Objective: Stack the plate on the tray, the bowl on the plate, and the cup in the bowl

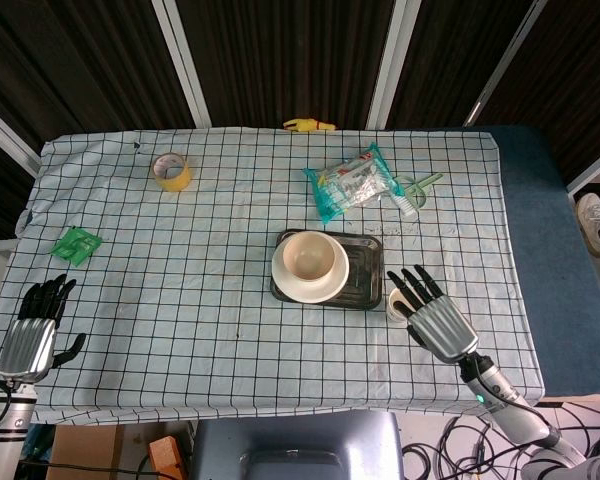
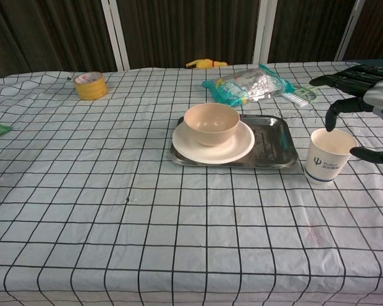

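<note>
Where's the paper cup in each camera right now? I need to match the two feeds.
Head view: the cup is right of centre, just right of the tray, partly hidden by the right robot hand.
Chest view: cup at right, beside the tray's right edge.
Shared landmark: the tray.

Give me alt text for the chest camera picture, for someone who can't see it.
A beige bowl sits on a plate on a metal tray at the middle of a checked tablecloth. To the right, the robot's right hand hovers open over a white paper cup standing on the cloth beside the tray.
</note>
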Robot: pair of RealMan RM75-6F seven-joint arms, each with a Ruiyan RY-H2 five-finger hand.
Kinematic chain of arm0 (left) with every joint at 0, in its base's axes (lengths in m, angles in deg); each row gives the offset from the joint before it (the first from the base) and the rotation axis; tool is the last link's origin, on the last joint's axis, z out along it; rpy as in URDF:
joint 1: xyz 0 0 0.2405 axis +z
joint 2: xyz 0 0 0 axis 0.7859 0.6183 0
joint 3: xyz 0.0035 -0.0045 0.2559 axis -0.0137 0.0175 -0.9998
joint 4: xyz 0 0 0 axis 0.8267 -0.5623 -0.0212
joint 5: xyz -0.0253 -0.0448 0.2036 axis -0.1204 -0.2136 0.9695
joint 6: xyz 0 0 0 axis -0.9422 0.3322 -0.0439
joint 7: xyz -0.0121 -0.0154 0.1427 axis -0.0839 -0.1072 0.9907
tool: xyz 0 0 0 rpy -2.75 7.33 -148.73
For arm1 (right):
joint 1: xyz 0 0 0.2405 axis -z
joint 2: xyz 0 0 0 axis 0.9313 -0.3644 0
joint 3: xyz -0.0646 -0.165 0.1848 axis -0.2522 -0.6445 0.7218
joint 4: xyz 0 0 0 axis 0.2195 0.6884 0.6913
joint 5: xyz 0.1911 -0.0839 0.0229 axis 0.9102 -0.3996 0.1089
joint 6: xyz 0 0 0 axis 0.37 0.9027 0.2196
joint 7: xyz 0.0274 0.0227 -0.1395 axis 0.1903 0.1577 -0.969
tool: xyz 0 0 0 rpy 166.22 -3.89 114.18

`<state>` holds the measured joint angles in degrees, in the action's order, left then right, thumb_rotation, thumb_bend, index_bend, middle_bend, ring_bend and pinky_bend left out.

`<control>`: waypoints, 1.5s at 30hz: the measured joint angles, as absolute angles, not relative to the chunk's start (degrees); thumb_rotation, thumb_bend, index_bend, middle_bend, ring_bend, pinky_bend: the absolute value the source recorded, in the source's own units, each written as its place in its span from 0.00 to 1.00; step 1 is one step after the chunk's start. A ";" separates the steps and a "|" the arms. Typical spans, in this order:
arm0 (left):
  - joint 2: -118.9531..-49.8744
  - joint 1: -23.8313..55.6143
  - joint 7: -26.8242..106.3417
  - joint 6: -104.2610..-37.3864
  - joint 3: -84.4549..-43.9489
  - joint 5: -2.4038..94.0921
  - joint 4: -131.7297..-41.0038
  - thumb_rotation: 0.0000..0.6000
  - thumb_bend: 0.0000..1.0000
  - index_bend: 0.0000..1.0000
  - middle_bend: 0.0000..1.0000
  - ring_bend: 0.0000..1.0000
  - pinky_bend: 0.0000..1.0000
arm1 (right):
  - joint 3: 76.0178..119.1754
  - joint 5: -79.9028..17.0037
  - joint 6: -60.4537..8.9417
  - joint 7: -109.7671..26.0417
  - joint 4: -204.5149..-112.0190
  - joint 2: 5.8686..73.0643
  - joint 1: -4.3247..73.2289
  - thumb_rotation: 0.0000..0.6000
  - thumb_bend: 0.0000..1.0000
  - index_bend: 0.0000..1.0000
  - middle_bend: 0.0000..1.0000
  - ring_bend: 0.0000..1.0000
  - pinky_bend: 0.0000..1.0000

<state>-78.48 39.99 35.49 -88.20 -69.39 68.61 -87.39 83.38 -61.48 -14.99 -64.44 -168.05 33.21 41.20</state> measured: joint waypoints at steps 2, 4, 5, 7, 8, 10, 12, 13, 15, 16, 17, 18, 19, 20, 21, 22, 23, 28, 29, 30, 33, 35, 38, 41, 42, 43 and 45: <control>-78.51 40.53 35.42 -88.83 -70.00 69.29 -87.23 1.00 0.33 0.00 0.00 0.00 0.00 | 83.70 -60.76 -16.03 -64.32 -167.08 33.50 41.30 1.00 0.27 0.40 0.00 0.00 0.00; -78.63 41.05 34.99 -89.25 -70.48 69.78 -87.13 1.00 0.33 0.00 0.00 0.00 0.00 | 83.91 -60.45 -17.09 -63.82 -166.30 33.85 41.35 1.00 0.27 0.40 0.00 0.00 0.00; -78.71 41.18 34.75 -89.38 -70.62 69.97 -87.04 1.00 0.33 0.00 0.00 0.00 0.00 | 83.97 -60.48 -17.27 -63.62 -165.94 34.01 41.37 1.00 0.27 0.41 0.00 0.00 0.00; -78.99 41.35 34.36 -89.48 -70.78 70.14 -86.65 1.00 0.33 0.00 0.00 0.00 0.00 | 84.08 -60.77 -17.29 -63.55 -165.07 34.46 41.49 1.00 0.27 0.41 0.00 0.00 0.00; -79.08 41.37 34.19 -89.45 -70.78 70.16 -86.49 1.00 0.33 0.00 0.00 0.00 0.00 | 84.12 -60.91 -17.29 -63.52 -164.73 34.66 41.58 1.00 0.27 0.41 0.00 0.00 0.00; -79.21 41.36 33.73 -89.22 -70.73 70.13 -86.20 1.00 0.33 0.00 0.00 0.00 0.00 | 84.15 -61.14 -17.28 -63.51 -164.04 34.96 41.83 1.00 0.27 0.42 0.00 0.00 0.00; -79.29 41.33 33.37 -88.97 -70.63 70.07 -85.92 1.00 0.33 0.00 0.00 0.00 0.00 | 84.18 -61.27 -17.24 -63.63 -163.34 35.18 42.10 1.00 0.27 0.42 0.00 0.00 0.00; -79.32 41.32 33.22 -88.89 -70.59 70.04 -85.83 1.00 0.33 0.00 0.00 0.00 0.00 | 84.19 -61.24 -17.29 -63.65 -162.98 35.29 42.22 1.00 0.27 0.42 0.00 0.00 0.00; -79.42 41.29 32.90 -88.71 -70.49 69.96 -85.58 1.00 0.33 0.00 0.00 0.00 0.00 | 84.23 -61.04 -17.59 -63.55 -162.05 35.66 42.45 1.00 0.27 0.43 0.00 0.00 0.00; -79.48 41.27 32.75 -88.61 -70.45 69.92 -85.46 1.00 0.33 0.00 0.00 0.00 0.00 | 84.26 -60.95 -17.75 -63.50 -161.61 35.86 42.52 1.00 0.27 0.44 0.00 0.00 0.00; -79.54 41.25 32.61 -88.48 -70.43 69.88 -85.35 1.00 0.33 0.00 0.00 0.00 0.00 | 84.30 -60.89 -17.91 -63.41 -161.13 36.10 42.58 1.00 0.27 0.44 0.00 0.00 0.00; -79.62 41.22 32.44 -88.30 -70.41 69.86 -85.20 1.00 0.33 0.00 0.00 0.00 0.00 | 84.36 -60.82 -18.13 -63.23 -160.46 36.49 42.62 1.00 0.27 0.45 0.00 0.00 0.00; -79.68 41.20 32.36 -88.21 -70.39 69.86 -85.10 1.00 0.33 0.00 0.00 0.00 0.00 | 84.41 -60.78 -18.31 -63.04 -159.95 36.81 42.64 1.00 0.27 0.45 0.00 0.00 0.00; -79.73 41.19 32.32 -88.16 -70.38 69.86 -85.04 1.00 0.33 0.00 0.00 0.00 0.00 | 84.49 -60.75 -18.47 -62.85 -159.43 37.15 42.63 1.00 0.27 0.46 0.00 0.00 0.00; -79.76 41.19 32.30 -88.11 -70.38 69.87 -84.99 1.00 0.33 0.00 0.00 0.00 0.00 | 84.60 -60.73 -18.62 -62.65 -158.93 37.51 42.62 1.00 0.27 0.46 0.00 0.00 0.00; -79.78 41.20 32.31 -88.10 -70.35 69.86 -84.96 1.00 0.33 0.00 0.00 0.00 0.00 | 84.80 -60.68 -18.86 -62.24 -158.14 38.11 42.56 1.00 0.27 0.47 0.00 0.00 0.00; -79.80 41.21 32.34 -88.11 -70.30 69.83 -84.95 1.00 0.33 0.00 0.00 0.00 0.00 | 84.88 -60.65 -18.97 -62.02 -157.84 38.34 42.52 1.00 0.27 0.48 0.00 0.00 0.00; -79.86 41.34 32.16 -88.05 -70.06 69.53 -84.79 1.00 0.33 0.00 0.00 0.00 0.00 | 85.47 -60.62 -19.60 -60.12 -155.58 39.88 42.25 1.00 0.31 0.51 0.00 0.00 0.00; -79.86 41.34 32.12 -87.99 -70.02 69.47 -84.75 1.00 0.33 0.00 0.00 0.00 0.00 | 85.54 -60.61 -19.74 -59.96 -155.23 40.09 42.21 1.00 0.31 0.51 0.00 0.00 0.00; -79.86 41.34 32.03 -87.91 -69.97 69.40 -84.72 1.00 0.33 0.00 0.00 0.00 0.00 | 85.61 -60.57 -19.90 -59.82 -154.94 40.25 42.18 1.00 0.32 0.52 0.00 0.00 0.00; -79.83 41.31 31.71 -87.84 -69.80 69.34 -84.66 1.00 0.33 0.00 0.00 0.00 0.00 | 85.86 -60.40 -20.36 -59.37 -154.04 40.77 42.07 1.00 0.32 0.53 0.00 0.00 0.00; -79.87 41.29 31.61 -87.83 -69.75 69.37 -84.58 1.00 0.33 0.00 0.00 0.00 0.00 | 86.06 -60.30 -20.60 -58.98 -153.57 41.05 41.97 1.00 0.35 0.55 0.00 0.00 0.00; -79.87 41.27 31.49 -87.80 -69.63 69.35 -84.56 1.00 0.33 0.00 0.00 0.00 0.00 | 86.38 -60.18 -21.04 -58.51 -152.96 41.51 41.70 1.00 0.38 0.56 0.00 0.00 0.00; -79.88 41.29 31.39 -87.79 -69.55 69.29 -84.52 1.00 0.33 0.00 0.00 0.00 0.00 | 86.58 -60.15 -21.27 -58.38 -152.40 41.96 41.51 1.00 0.39 0.58 0.01 0.00 0.00; -79.89 41.30 31.31 -87.76 -69.53 69.25 -84.51 1.00 0.33 0.00 0.00 0.00 0.00 | 86.66 -60.13 -21.38 -58.31 -152.16 42.18 41.44 1.00 0.39 0.59 0.01 0.00 0.00; -79.88 41.32 31.25 -87.71 -69.52 69.21 -84.51 1.00 0.33 0.00 0.00 0.00 0.00 | 86.71 -60.10 -21.48 -58.17 -152.03 42.33 41.39 1.00 0.39 0.60 0.01 0.00 0.00; -79.87 41.39 31.19 -87.72 -69.46 69.12 -84.50 1.00 0.33 0.00 0.00 0.00 0.00 | 86.81 -60.11 -21.52 -57.95 -151.66 42.64 41.33 1.00 0.39 0.61 0.01 0.00 0.00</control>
<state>-79.87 41.39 31.19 -87.72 -69.46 69.12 -84.50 86.81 -60.11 -21.52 -57.95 -151.66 42.64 41.33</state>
